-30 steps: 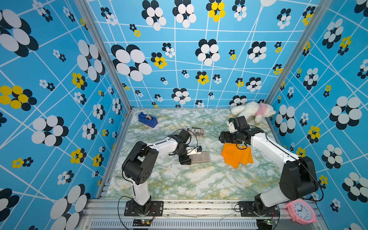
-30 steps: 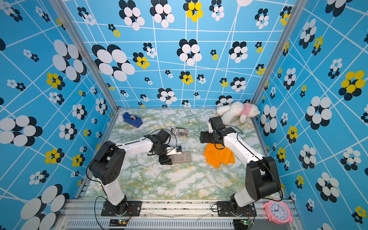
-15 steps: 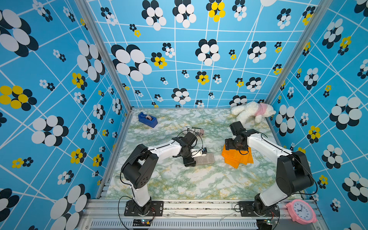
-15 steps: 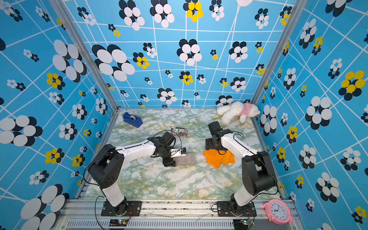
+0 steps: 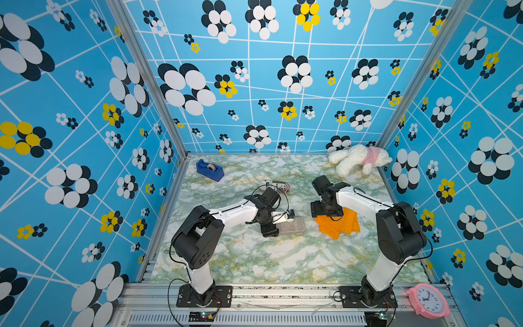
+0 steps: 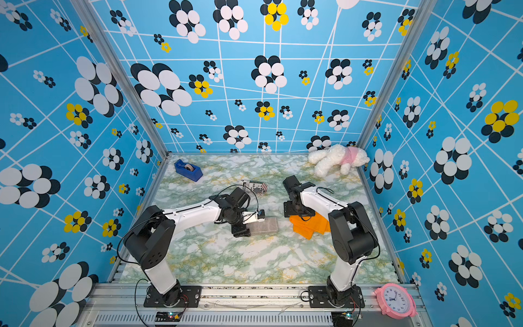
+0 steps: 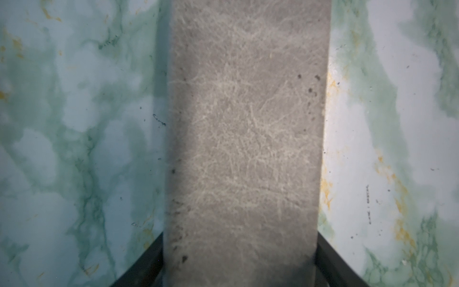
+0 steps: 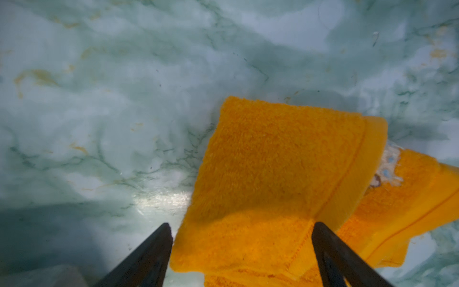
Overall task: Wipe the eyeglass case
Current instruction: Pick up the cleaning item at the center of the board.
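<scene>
The eyeglass case [image 5: 292,226] is a grey felt slab lying on the marble table [image 5: 254,263], also seen in a top view [image 6: 265,225]. My left gripper [image 5: 275,228] is shut on its left end. In the left wrist view the eyeglass case [image 7: 243,139] fills the middle, and the left gripper [image 7: 240,238] presses a dark finger against each long side. An orange cloth [image 5: 343,227] lies folded to the right of the case. My right gripper [image 5: 325,211] hangs open over the cloth's left corner. In the right wrist view the right gripper [image 8: 242,225] straddles the cloth [image 8: 278,159].
A blue tape dispenser [image 5: 210,170] sits at the back left. A white plush toy [image 5: 356,160] lies at the back right. A small printed packet [image 5: 276,186] is behind the left wrist. A pink clock [image 5: 428,300] rests on the front rail.
The left gripper has slid the case a little to the right, towards the cloth. The right gripper has come forward and down over the cloth's left corner.
</scene>
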